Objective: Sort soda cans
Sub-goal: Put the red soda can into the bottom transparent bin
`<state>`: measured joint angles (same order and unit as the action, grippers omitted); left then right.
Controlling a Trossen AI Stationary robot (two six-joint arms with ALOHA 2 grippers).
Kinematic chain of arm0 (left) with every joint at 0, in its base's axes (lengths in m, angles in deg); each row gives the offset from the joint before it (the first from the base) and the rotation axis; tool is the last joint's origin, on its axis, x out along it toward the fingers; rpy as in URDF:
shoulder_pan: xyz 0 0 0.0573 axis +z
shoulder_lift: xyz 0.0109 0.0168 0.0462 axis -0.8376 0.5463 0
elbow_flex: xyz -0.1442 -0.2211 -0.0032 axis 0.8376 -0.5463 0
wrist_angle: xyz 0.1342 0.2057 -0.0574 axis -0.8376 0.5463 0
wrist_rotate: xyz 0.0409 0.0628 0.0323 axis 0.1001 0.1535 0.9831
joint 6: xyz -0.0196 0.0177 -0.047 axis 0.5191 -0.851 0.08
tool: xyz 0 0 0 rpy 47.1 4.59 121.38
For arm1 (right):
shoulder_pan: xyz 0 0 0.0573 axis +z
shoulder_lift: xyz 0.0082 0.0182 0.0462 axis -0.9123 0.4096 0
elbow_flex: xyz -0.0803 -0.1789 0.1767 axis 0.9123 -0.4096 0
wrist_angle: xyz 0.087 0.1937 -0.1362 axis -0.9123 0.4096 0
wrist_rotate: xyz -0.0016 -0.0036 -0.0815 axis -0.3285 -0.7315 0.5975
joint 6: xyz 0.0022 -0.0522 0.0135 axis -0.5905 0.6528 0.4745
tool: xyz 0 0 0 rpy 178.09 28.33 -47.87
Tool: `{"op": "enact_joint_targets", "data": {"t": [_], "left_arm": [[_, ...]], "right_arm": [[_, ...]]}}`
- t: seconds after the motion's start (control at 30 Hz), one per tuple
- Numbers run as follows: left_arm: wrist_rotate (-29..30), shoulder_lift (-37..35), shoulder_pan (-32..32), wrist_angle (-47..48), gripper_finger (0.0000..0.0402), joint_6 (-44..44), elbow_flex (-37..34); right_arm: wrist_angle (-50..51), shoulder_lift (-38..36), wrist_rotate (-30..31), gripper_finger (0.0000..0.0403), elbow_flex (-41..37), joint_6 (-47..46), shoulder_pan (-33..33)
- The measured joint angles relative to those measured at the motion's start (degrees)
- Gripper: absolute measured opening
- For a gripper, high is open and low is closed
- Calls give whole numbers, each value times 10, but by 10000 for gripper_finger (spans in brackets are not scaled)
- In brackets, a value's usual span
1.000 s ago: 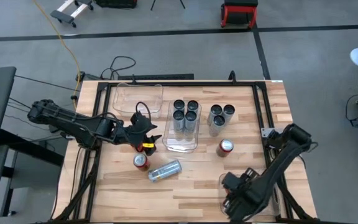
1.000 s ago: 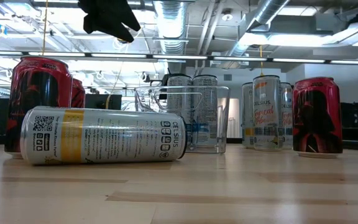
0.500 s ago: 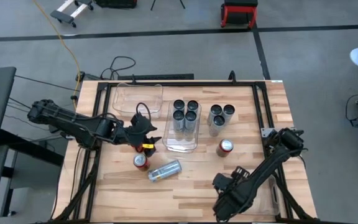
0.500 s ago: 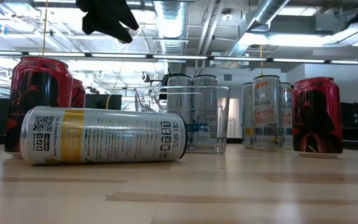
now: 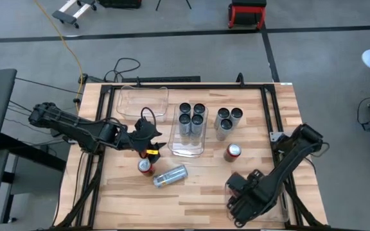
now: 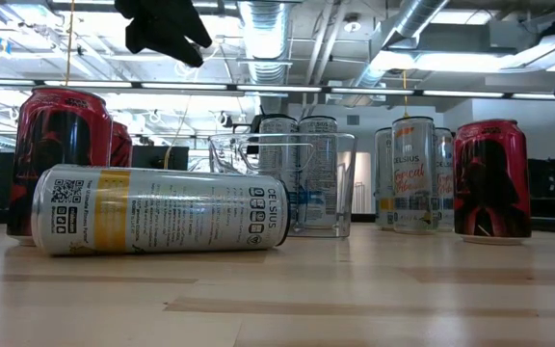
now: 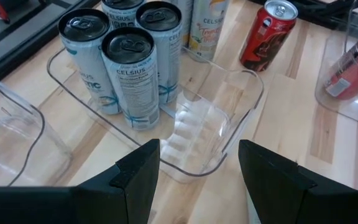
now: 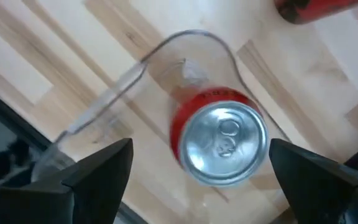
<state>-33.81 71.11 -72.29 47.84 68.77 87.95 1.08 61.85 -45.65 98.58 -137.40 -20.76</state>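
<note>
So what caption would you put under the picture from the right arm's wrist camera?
Right claw, open, above an upright red soda can standing in a clear plastic bin.

red can [image 8: 219, 140]: silver top; fallen can [image 6: 157, 210]: silver, yellow band; bin [image 7: 213, 124]: clear

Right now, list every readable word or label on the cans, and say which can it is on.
"CELSIUS": lying can, beside its QR code.
"CELSIUS": silver can in the bin.
"CELSIUS": standing can; script below too blurred.
Red cans: dark graphic only, no legible words.
Fine print: too small.
</note>
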Motion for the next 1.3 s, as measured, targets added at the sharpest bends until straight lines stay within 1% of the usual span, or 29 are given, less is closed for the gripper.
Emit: {"op": "enact_joint_targets", "data": {"t": [0.07, 0.27, 0.4, 0.47, 0.53, 0.63, 0.77, 0.8, 0.93, 1.0, 1.07, 1.17, 1.3], "left_arm": [[0, 0, 0, 0, 213, -2, 0], [0, 0, 0, 0, 213, -2, 0], [0, 0, -6, 0, 213, 6, 0], [0, 0, -10, 0, 213, 6, 0], [0, 0, -11, 0, 213, 8, 0], [0, 0, -11, 0, 213, 20, 0], [0, 0, -15, 1, 213, 33, 0], [0, 0, -17, 1, 213, 34, 0], [0, 0, -30, 1, 213, 41, 0], [0, 0, -36, 5, 213, 49, 0], [0, 0, -43, 13, 213, 60, 0], [0, 0, -55, 30, 213, 76, 0], [1, 0, -73, 55, 213, 102, 0]], "right_arm": [[0, -18, 9, 392, 0, -13, 3], [25, -70, 66, 387, 0, -61, 12], [53, -100, 101, 384, 0, -91, 0], [88, -110, 104, 383, 1, -117, -18], [84, -122, 103, 383, -6, -120, -44], [68, -138, 103, 383, -14, -90, -91], [69, -141, 102, 383, -25, -33, -160], [69, -141, 97, 383, -31, -22, -177], [52, -141, 30, 383, -63, 32, -250], [34, -141, 18, 383, -82, 60, -275], [17, -141, 5, 383, -97, 89, -295], [-18, -141, -39, 383, -128, 117, -319], [-39, -141, -52, 383, -178, 128, -334]]}}
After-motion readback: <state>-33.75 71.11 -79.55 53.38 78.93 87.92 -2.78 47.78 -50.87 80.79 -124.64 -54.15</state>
